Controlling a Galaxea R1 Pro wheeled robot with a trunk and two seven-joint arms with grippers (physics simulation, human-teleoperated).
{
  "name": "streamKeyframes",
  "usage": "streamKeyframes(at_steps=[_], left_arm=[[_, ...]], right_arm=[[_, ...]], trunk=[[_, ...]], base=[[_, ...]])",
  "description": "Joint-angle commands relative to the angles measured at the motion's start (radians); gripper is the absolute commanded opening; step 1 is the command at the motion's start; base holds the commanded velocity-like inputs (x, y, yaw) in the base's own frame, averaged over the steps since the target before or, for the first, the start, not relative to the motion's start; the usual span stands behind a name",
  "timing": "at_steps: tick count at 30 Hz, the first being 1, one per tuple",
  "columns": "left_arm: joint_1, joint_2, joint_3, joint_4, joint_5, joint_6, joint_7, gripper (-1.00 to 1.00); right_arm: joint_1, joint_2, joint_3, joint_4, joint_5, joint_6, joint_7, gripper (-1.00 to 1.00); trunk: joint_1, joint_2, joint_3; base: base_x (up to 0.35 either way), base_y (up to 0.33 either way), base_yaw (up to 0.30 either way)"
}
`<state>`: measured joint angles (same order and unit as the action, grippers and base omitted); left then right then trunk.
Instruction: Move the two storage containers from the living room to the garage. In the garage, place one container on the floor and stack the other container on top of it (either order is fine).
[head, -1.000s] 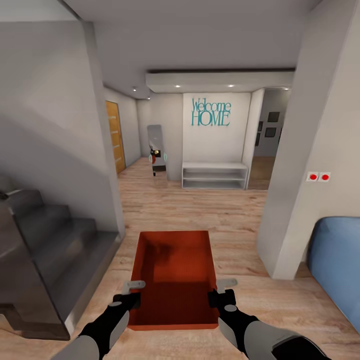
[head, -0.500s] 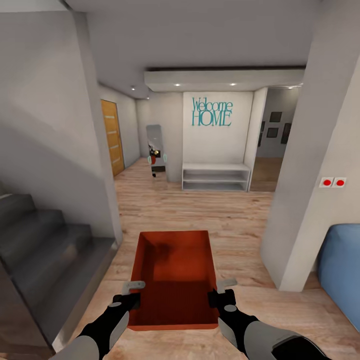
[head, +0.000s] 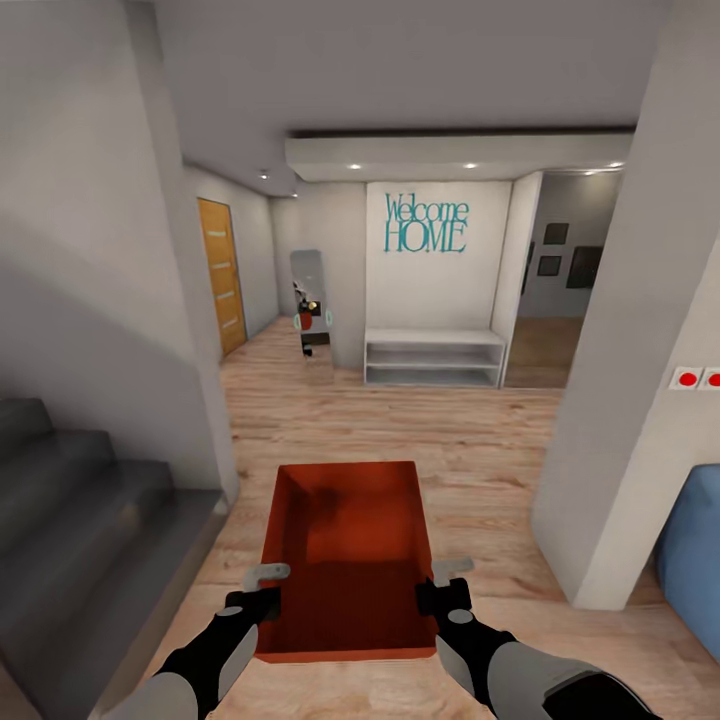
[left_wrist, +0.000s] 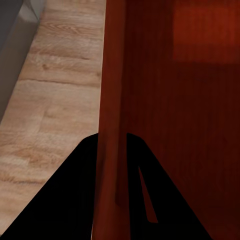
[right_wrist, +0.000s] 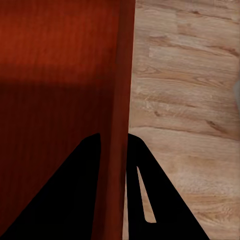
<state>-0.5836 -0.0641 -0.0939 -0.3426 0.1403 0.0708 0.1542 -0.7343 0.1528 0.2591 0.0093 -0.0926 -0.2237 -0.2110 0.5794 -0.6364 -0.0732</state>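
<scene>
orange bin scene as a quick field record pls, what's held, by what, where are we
held item: orange-red storage container, open top, nothing seen inside
left tool: shut on the container's left wall
right tool: shut on its right wall
floor: light wood planks
left side: grey stairs
ahead: white shelf under a teal Welcome HOME sign
far left: tan door
right edge: blue furniture

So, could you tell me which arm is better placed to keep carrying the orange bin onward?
Neither alone: the left gripper clamps the storage container's left wall and the right gripper its right wall, so both should hold together.
</scene>
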Motion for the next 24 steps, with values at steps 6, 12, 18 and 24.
streamKeyframes(at_steps=[6, 12, 18, 24], left_arm=[[-0.001, 0.001, 0.003, -0.015, 0.007, -0.042, 0.011, -1.00], [-0.001, -0.002, 0.003, 0.005, 0.006, -0.043, 0.011, -1.00], [-0.001, 0.001, 0.003, 0.007, 0.006, -0.043, 0.012, -1.00], [-0.001, -0.001, 0.003, 0.007, 0.005, -0.042, 0.012, -1.00]], right_arm=[[-0.001, 0.002, -0.029, 0.003, -0.004, 0.000, 0.013, -1.00], [0.000, 0.002, -0.029, 0.003, -0.004, 0.000, 0.013, -1.00], [0.000, 0.002, -0.029, 0.003, -0.004, 0.000, 0.012, -1.00], [0.000, 0.002, -0.029, 0.003, -0.004, 0.000, 0.007, -1.00]], trunk=[[0.001, -0.002, -0.002], [0.001, -0.002, -0.002], [0.001, -0.002, -0.002], [0.001, -0.002, -0.002]], base=[[0.322, 0.000, 0.000], [0.322, 0.000, 0.000], [0.322, 0.000, 0.000], [0.322, 0.000, 0.000]])
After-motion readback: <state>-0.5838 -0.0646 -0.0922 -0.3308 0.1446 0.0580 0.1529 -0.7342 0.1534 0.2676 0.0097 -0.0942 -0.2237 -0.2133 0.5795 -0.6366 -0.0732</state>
